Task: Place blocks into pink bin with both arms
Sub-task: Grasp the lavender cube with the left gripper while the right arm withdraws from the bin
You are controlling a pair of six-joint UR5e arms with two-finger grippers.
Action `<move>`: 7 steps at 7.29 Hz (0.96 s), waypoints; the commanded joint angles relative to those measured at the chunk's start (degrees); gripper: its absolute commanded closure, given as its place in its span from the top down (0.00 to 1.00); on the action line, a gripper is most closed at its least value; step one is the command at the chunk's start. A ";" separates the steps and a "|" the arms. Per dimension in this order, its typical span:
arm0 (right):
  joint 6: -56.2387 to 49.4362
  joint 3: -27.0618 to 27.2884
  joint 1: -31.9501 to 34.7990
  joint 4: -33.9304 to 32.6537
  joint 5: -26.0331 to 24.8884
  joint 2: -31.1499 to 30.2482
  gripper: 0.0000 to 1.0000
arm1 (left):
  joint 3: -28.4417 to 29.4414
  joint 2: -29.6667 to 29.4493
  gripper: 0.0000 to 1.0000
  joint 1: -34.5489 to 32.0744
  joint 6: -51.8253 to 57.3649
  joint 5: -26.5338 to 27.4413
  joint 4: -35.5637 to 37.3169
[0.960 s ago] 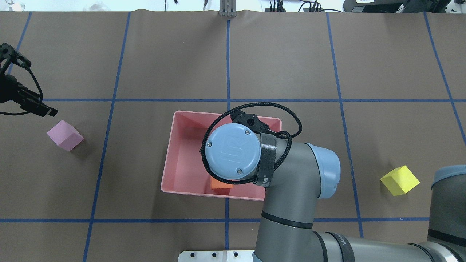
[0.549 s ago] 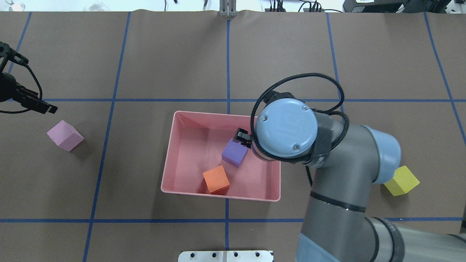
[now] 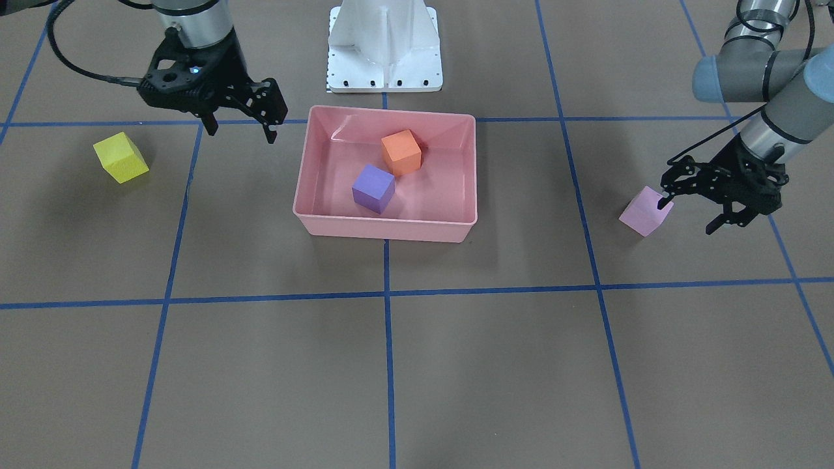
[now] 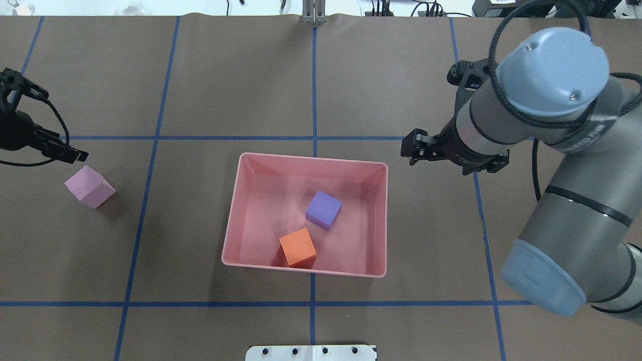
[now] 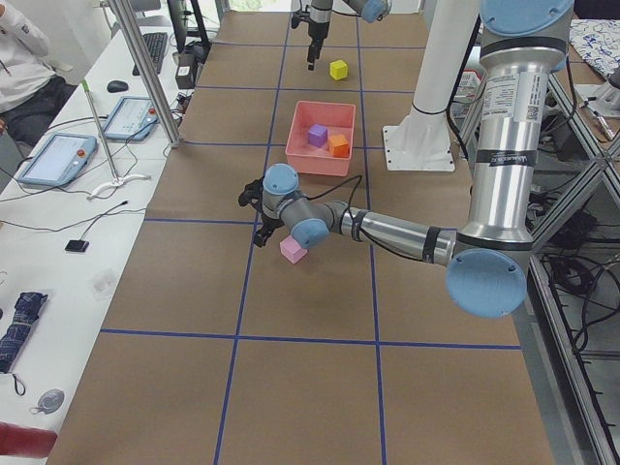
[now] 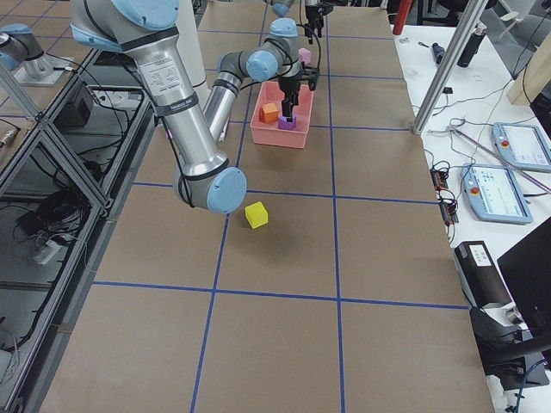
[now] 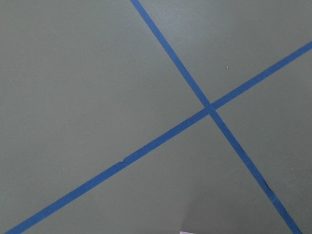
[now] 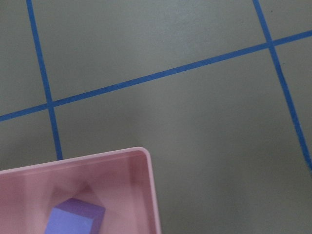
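Note:
The pink bin [image 4: 231,220] sits mid-table with the purple block [image 4: 323,209] and the orange block [image 4: 298,246] lying inside it. The light pink block [image 3: 644,211] rests on the table at the robot's left. My left gripper [image 3: 689,215] hangs open just beside it, one fingertip [image 3: 664,202] at the block's edge. The yellow block [image 3: 120,157] lies on the robot's right side, hidden by the arm in the overhead view. My right gripper [image 3: 241,133] hovers open and empty between the yellow block and the bin. The right wrist view shows a bin corner [image 8: 152,195] and the purple block [image 8: 73,220].
The white pedestal base [image 3: 384,45] stands behind the bin. Blue tape lines [image 4: 314,90] grid the brown table cover. A side bench with tablets [image 5: 58,155] and a seated person [image 5: 24,58] lies beyond the table's far edge.
My right arm has swung out of the bin toward the robot's right, leaving the purple block inside beside the orange one. The left gripper has hardly moved.

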 commanded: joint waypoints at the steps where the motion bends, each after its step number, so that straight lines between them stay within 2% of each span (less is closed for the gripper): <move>1: -9.04 2.01 4.08 0.46 2.31 -5.08 1.00 | 0.08 3.18 1.00 4.45 -0.91 3.36 -5.14; 2: -13.59 2.97 6.36 0.47 4.15 -7.45 1.00 | 0.08 5.46 1.00 5.85 -0.82 4.67 -8.29; 4: -20.99 3.68 10.41 0.64 6.88 -11.50 1.00 | 0.17 5.75 1.00 8.75 -0.82 7.22 -9.21; 7: -27.67 3.07 14.02 0.64 8.73 -13.27 1.00 | 0.60 5.75 1.00 10.87 -1.17 9.85 -9.12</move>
